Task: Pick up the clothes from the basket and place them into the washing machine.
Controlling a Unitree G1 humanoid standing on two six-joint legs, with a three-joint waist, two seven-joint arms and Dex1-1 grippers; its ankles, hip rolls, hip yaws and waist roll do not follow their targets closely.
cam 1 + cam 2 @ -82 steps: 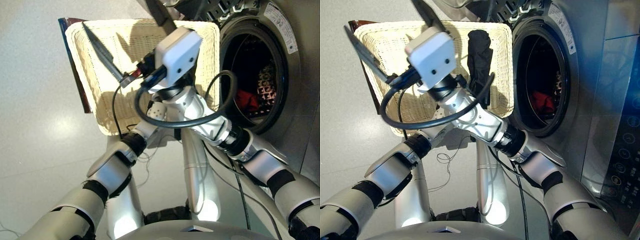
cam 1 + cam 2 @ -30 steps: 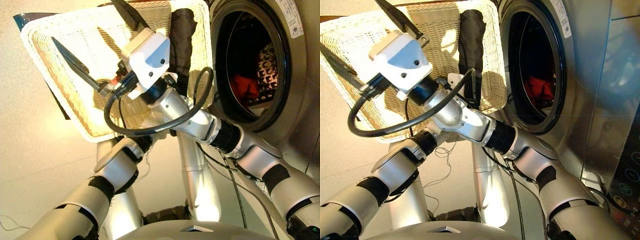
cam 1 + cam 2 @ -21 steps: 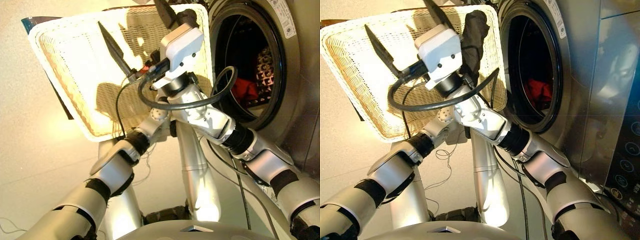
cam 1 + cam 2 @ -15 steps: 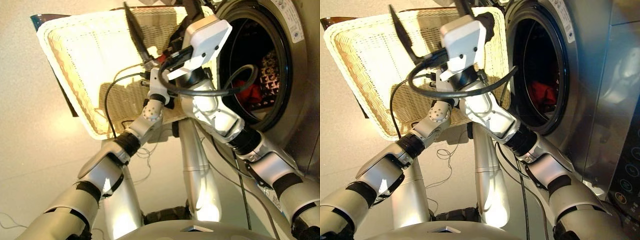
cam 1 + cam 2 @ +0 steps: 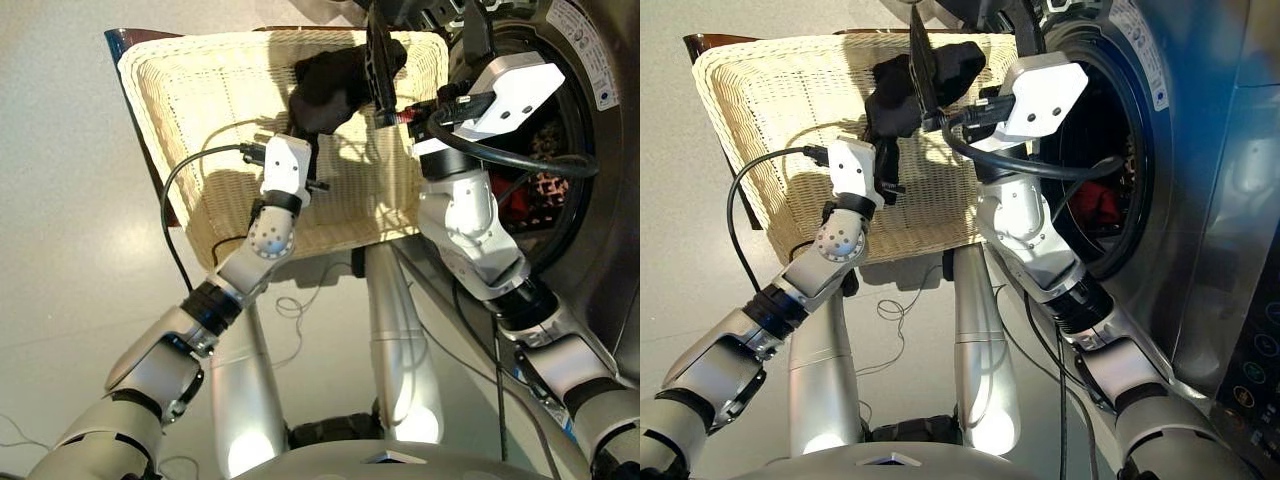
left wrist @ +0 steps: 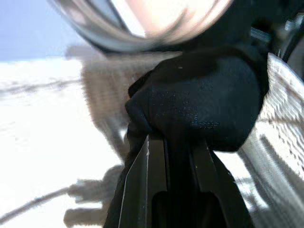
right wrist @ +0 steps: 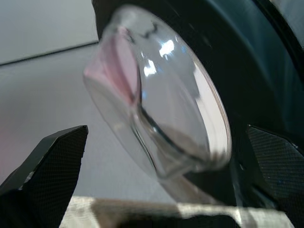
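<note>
Left gripper (image 6: 178, 142): fingers clamped on the black garment (image 5: 335, 85), which bunches above the far part of the cream wicker basket (image 5: 190, 120), near its washer-side rim. Right gripper (image 7: 156, 152): fingers spread wide, holding nothing, raised near the far rim of the basket beside the washing machine (image 5: 1200, 200); the glass porthole door (image 7: 161, 104) shows between them. Inside the open drum lies the orange-red garment (image 5: 1102, 203). Navy piece not discernible.
</note>
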